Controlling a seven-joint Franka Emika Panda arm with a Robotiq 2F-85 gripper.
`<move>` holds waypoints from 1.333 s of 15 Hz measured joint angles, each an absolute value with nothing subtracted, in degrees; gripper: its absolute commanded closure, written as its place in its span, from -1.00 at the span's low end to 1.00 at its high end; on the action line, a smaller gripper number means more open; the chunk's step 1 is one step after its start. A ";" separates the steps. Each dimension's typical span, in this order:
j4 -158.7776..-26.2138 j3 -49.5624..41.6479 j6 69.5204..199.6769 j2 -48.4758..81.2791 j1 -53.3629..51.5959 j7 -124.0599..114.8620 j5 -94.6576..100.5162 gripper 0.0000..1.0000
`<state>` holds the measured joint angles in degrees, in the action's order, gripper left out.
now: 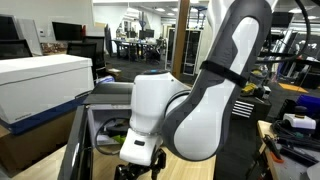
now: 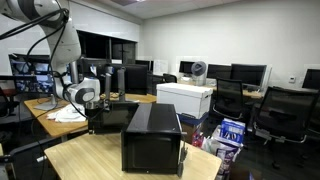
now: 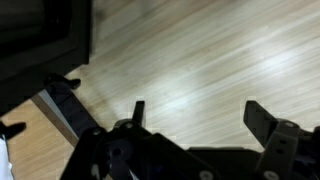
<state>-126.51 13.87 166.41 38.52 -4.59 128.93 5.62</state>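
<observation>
Claw stood wide open and held nothing, hanging over the light-wood bench, with the black box nearest to it up at 10 o'clock in the wrist view, apart from the fingers, and in an exterior view that box sat at 4 o'clock from the arm's end.

Site: an open-plan office doubling as a robotics lab. Evidence: dark monitors in rows on desks along the far wall, black swivel chairs drawn up to them, a large white storage box, plain walls under a panel ceiling. In an exterior view, more workstations recede down a long lit room. Lab side: my arm stands at a light wood table, lit screens just behind, and a cluttered bench close by.
</observation>
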 measured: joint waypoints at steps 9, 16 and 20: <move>-116.32 -7.53 171.29 47.46 -21.41 107.79 22.63 -0.11; -113.63 -14.80 171.33 52.10 -28.21 91.09 30.74 0.81; -109.33 -15.85 171.14 53.90 -26.20 88.26 32.98 1.00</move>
<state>-109.33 -15.85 171.14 53.90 -26.20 88.26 32.98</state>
